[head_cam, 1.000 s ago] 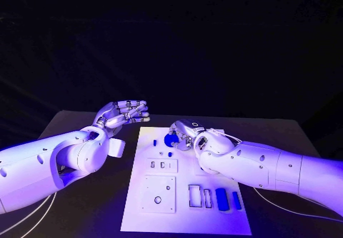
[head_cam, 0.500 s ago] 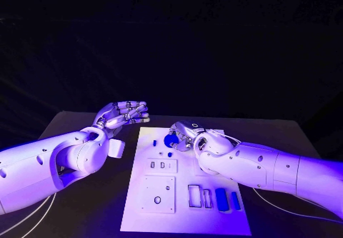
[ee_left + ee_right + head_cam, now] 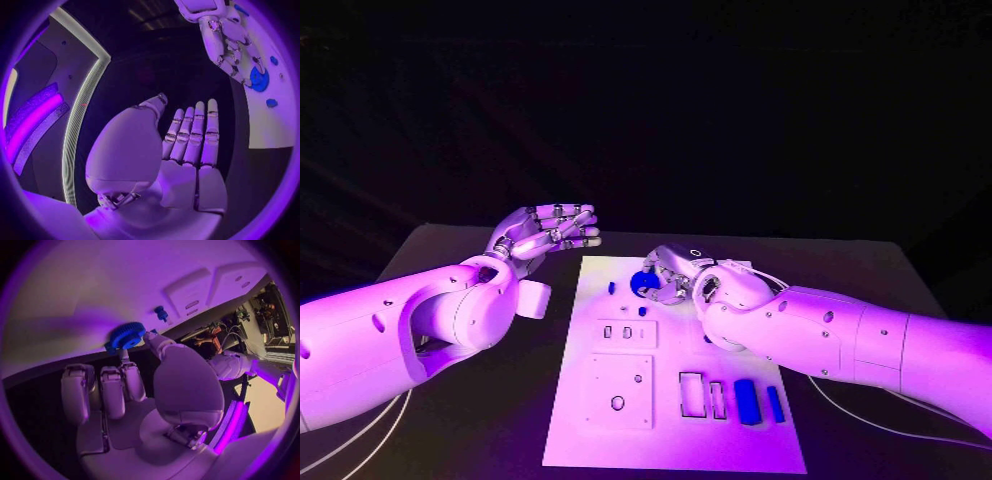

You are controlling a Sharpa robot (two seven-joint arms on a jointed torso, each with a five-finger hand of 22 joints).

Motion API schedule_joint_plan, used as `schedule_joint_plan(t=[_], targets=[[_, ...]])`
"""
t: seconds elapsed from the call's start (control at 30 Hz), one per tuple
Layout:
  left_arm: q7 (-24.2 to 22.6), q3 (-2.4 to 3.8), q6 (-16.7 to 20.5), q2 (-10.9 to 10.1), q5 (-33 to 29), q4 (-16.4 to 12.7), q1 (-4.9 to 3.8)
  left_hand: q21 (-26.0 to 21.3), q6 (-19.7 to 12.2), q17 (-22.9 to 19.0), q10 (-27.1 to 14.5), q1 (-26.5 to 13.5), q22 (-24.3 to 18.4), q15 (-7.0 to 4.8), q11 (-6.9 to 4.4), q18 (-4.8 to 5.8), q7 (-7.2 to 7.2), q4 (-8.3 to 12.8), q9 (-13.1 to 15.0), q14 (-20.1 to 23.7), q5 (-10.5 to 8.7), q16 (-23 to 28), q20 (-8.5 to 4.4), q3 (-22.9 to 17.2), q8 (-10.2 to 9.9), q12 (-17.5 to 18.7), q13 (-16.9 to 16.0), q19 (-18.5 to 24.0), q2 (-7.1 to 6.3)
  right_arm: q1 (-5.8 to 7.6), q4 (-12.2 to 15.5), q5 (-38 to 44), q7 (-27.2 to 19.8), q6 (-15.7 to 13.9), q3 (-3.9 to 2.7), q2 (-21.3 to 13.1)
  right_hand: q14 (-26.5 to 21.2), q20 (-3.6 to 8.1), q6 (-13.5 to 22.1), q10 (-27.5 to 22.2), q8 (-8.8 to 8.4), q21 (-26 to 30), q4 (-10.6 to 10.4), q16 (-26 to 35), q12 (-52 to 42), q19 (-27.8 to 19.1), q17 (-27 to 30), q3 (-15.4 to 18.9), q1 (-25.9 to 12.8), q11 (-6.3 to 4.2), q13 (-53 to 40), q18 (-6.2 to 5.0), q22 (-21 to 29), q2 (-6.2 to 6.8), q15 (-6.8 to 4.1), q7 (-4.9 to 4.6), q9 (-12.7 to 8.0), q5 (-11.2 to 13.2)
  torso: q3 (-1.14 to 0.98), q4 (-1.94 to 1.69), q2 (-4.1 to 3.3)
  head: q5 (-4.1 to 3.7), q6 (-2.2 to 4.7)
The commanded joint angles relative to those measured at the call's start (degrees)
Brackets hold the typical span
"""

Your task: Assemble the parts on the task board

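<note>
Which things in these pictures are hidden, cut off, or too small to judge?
- Blue gear, head view: the right robot hand covers part of it, so its seating on the task board is unclear.
- The same gear, right wrist view: fingers touch it, but the peg or hole under it is hidden.
- Small blue peg, right wrist view: too small to tell its shape.

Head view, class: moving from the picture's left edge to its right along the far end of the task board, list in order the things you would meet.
left hand → small blue peg on the task board → blue gear → right hand
</note>
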State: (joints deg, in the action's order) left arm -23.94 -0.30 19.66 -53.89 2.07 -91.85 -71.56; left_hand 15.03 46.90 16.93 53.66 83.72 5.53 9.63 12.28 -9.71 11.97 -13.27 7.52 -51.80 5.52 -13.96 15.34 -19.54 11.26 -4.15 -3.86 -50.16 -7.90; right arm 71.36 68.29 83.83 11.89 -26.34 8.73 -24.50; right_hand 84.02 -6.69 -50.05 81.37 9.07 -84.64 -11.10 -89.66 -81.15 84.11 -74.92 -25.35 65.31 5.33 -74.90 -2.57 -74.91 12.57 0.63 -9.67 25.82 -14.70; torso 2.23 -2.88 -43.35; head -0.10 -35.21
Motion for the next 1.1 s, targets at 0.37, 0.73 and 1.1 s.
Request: schedule_joint_plan(t=[0.37, 0.73, 1.1], targets=[[-0.4, 0.05, -0.6, -0.1, -0.2, -0.2, -0.10, -0.3, -0.4, 0.1, -0.4, -0.5, -0.1, 0.07, 0.19, -0.65, 3.74, 0.0, 0.0, 0.5, -0.26, 0.2, 0.10, -0.3, 0.3, -0.3, 0.0, 0.5, 0.15, -0.13, 0.1, -2.1, -0.8, 3.7, 0.09, -1.2, 6.0, -0.21, -0.5, 0.3, -0.14, 0.0, -1.9, -0.3, -0.5, 1.9, -15.1, 0.6, -1.7, -0.42, -6.0, 0.94, -9.7, -0.66, 0.21, 0.10, 0.1, -1.1, -0.01, 0.00, 0.01, 0.04, -0.14], [-0.5, 0.05, -0.7, -0.2, -0.2, 0.0, -0.10, -0.3, -0.5, 0.1, -0.5, -0.5, -0.1, 0.08, 0.20, -0.65, 3.75, 0.0, 0.0, 0.6, -0.25, 0.2, 0.11, -0.3, 0.3, -0.3, 0.0, 0.5, 0.19, -0.01, 4.7, -3.2, -2.2, -2.7, -0.01, -5.5, 6.0, -0.11, -0.7, 0.4, -0.19, 0.0, -1.0, -0.3, -0.6, 1.9, -15.1, 0.2, -0.3, -0.54, -6.1, 0.94, -9.7, -0.39, 0.10, 0.18, 0.2, -2.4, -0.05, 0.05, 0.14, 0.16, 0.02], [-0.6, 0.04, -0.8, -0.3, -0.2, 0.3, -0.09, -0.3, -0.5, 0.2, -0.5, -0.5, -0.1, 0.09, 0.20, -0.66, 3.75, 0.0, 0.0, 0.6, -0.24, 0.2, 0.13, -0.4, 0.3, -0.3, 0.0, 0.6, 0.21, 2.76, 15.5, -17.1, -11.6, -2.6, -0.94, -19.5, 6.0, -0.33, 0.0, -0.3, -1.21, 1.1, 2.8, -0.3, 0.1, 1.2, -15.1, -1.0, 5.9, -0.16, -5.5, 0.64, -8.8, 0.19, 0.39, -0.31, 0.0, 2.9, -0.58, 0.78, 0.47, 0.30, 0.26]])
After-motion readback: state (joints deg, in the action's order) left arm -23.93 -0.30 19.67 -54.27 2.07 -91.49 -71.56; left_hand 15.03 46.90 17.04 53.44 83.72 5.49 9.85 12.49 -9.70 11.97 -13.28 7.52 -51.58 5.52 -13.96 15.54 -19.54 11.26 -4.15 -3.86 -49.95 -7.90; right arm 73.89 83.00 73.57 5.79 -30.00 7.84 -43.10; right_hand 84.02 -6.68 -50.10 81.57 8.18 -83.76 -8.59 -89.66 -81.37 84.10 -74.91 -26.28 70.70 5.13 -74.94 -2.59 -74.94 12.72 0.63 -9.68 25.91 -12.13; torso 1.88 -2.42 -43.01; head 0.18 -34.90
